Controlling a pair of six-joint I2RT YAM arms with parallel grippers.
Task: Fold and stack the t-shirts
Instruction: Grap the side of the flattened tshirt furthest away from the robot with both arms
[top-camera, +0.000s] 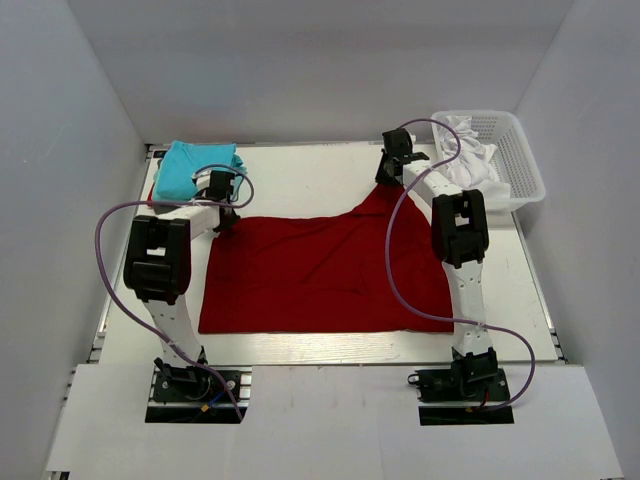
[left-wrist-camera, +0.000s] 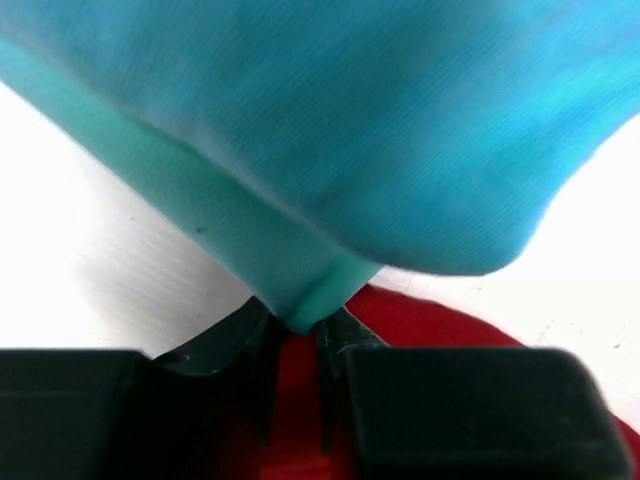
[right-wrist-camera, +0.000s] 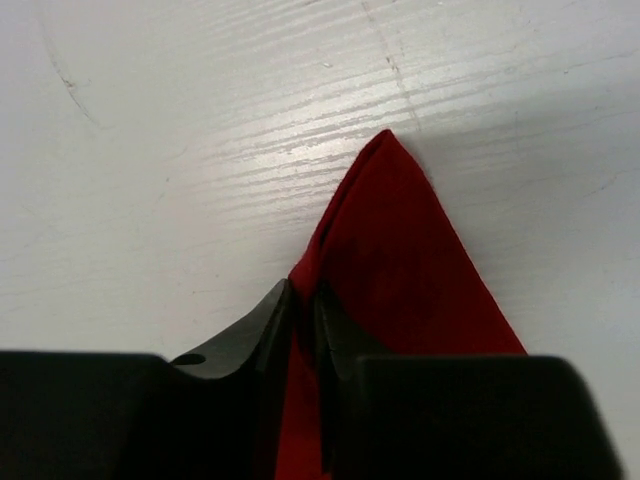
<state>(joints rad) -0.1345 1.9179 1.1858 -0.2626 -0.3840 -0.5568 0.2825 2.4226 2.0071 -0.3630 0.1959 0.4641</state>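
Observation:
The dark red t-shirt (top-camera: 320, 270) lies spread on the table. Its far right corner is drawn up to a point towards the back. My right gripper (top-camera: 392, 165) is shut on that corner. The right wrist view shows red cloth (right-wrist-camera: 400, 260) pinched between my fingers, at the gripper (right-wrist-camera: 305, 292). A folded turquoise t-shirt (top-camera: 195, 165) sits at the back left. My left gripper (top-camera: 222, 198) is at the red shirt's far left corner, right against the turquoise one. In the left wrist view the jaws of the gripper (left-wrist-camera: 300, 322) stand nearly closed with red cloth (left-wrist-camera: 440, 320) between them. The turquoise cloth (left-wrist-camera: 330, 130) touches the tips.
A white mesh basket (top-camera: 528, 170) holding white cloth (top-camera: 466, 150) stands at the back right, just beyond my right arm. A small patch of red (top-camera: 152, 196) shows beside the turquoise shirt's left edge. White walls enclose the table on three sides.

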